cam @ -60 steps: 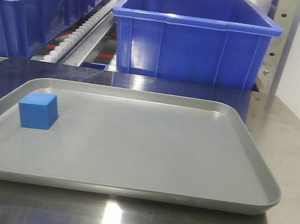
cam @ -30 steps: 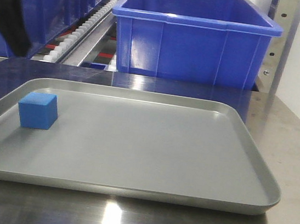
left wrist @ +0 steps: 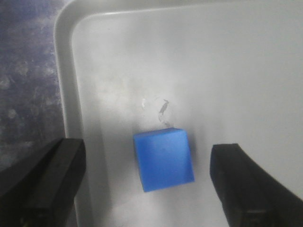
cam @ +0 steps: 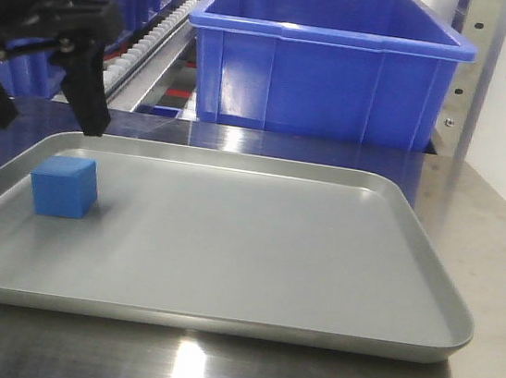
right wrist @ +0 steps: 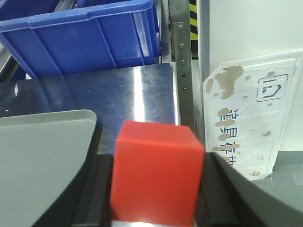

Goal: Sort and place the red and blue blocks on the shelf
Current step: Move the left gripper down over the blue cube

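While over blue block (left wrist: 163, 159), left fingers (left wrist: 52, 179) apart.

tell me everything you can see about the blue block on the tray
The blue block is a small matte cube, solid blue, plain-faced with crisp edges, possibly foam or plastic. It sits flat on the grey metal tray, near its left rim, slightly turned in the left wrist view. Only the tray touches it. The left gripper hovers above with jaws open, one on either side, both clear of it.
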